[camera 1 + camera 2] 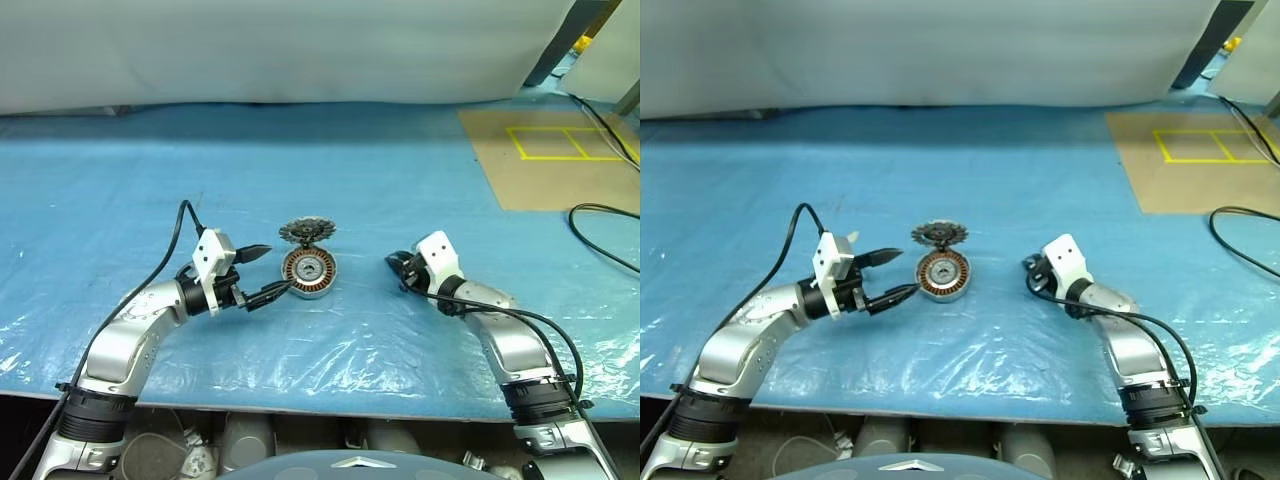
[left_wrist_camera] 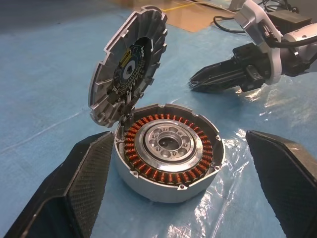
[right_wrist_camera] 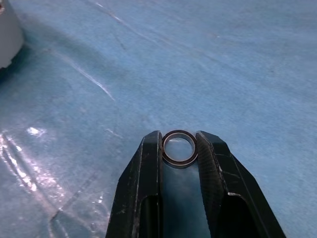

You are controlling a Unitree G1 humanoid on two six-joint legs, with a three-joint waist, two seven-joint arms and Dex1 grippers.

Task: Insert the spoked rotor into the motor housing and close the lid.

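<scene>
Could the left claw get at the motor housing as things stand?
Probably yes: the left claw is open, its fingers either side of the motor housing. The open lid stands at the housing's far rim, clear of them.

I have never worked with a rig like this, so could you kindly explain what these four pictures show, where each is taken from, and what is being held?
This is a humanoid robot with two arms, each ending in a two-fingered end effector. The two wide pictures come from cameras on its head, looking down over a table covered in blue plastic sheeting. The two close-ups come from cameras on the wrists, looking along the fingers.

On the sheet sits the motor housing, a round puck with copper windings. The open lid, a toothed disc, stands tilted on the housing's far edge, not yet closed.

The left end effector is open, one finger on either side of the housing. The right end effector, off to the housing's right, is shut on a small metal ring, pinched between its fingertips.
</scene>
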